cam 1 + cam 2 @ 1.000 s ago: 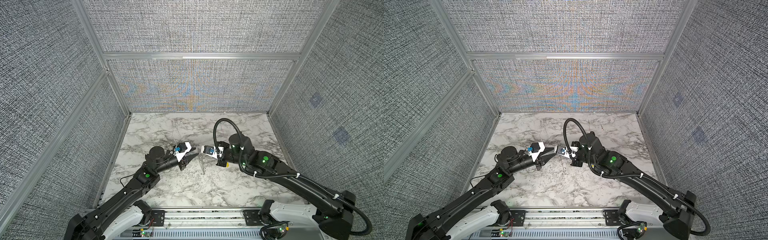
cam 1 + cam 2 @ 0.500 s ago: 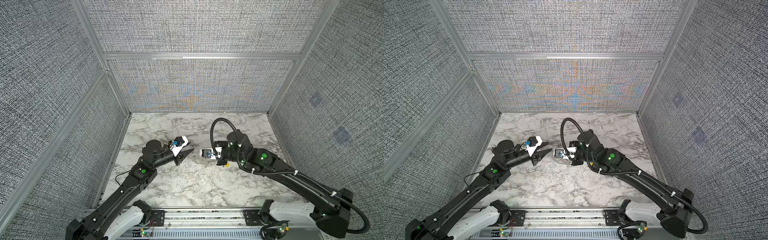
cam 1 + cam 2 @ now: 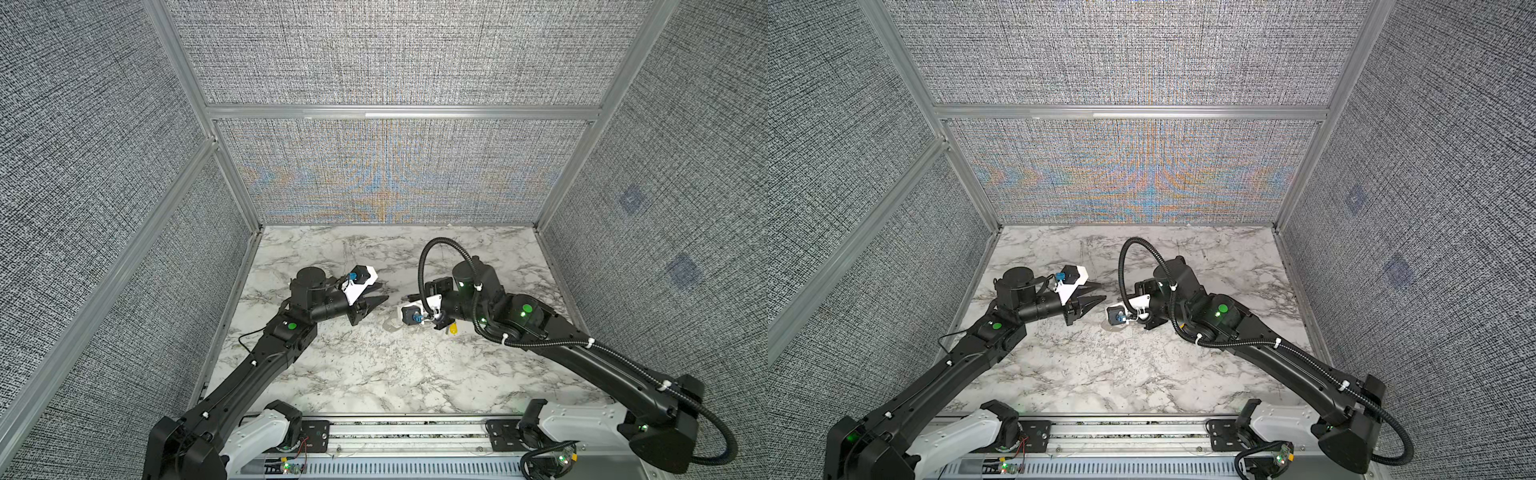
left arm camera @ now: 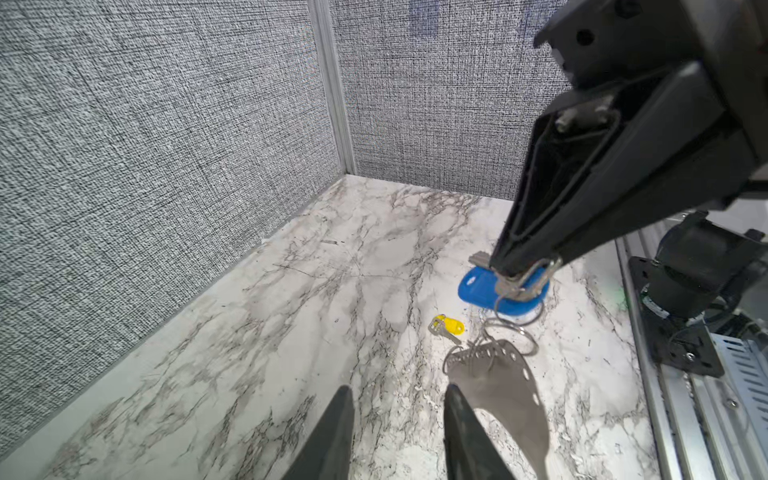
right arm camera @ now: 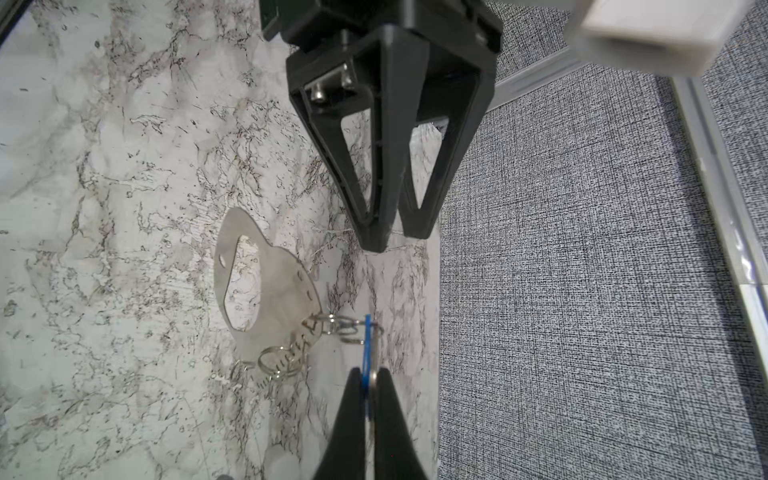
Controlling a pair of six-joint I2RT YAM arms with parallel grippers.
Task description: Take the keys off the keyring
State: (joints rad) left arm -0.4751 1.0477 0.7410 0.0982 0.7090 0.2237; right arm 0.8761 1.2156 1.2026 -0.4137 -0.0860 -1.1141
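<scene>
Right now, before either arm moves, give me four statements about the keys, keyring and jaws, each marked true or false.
1. The right gripper has its jaws shut on the blue key. True.
2. The left gripper holds the keyring. False: its jaws stand open and empty; the keyring lies on the table.
3. The yellow key lies on the table. True.
4. The blue key is free of the keyring. False: small wire rings link them.
</scene>
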